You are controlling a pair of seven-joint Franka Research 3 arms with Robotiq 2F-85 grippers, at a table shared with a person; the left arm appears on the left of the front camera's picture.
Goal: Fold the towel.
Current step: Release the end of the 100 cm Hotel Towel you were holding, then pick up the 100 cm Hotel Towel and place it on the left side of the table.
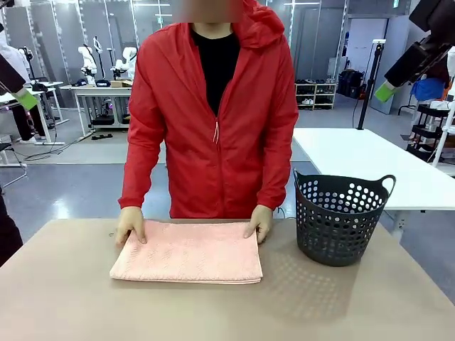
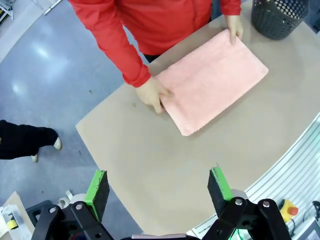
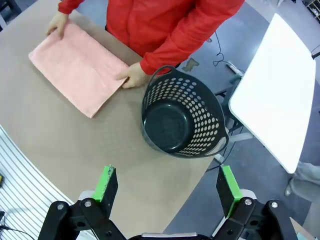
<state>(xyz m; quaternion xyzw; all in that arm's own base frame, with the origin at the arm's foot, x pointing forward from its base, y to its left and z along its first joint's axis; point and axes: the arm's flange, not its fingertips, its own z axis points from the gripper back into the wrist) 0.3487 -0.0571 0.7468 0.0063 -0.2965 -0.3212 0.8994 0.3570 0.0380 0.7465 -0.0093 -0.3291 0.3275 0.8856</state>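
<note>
1. The towel (image 1: 186, 252), salmon-pink terry with a zigzag weave, lies folded into a flat rectangle at the middle of the matte tan table (image 1: 71, 305).
2. A person in a smooth red jacket (image 1: 213, 135) presses one hand (image 1: 130, 224) on its 10 o'clock corner and the other hand (image 1: 260, 222) on its 2 o'clock corner.
3. A round dark plastic basket (image 1: 334, 238), its wall pierced with holes, stands just beside the towel at 3 o'clock.
4. The left gripper (image 2: 157, 187) is released, its green pads (image 2: 97, 192) wide apart, grasping nothing above the table.
5. The right gripper (image 3: 166, 185) is released too, jaws spread above the table.
</note>
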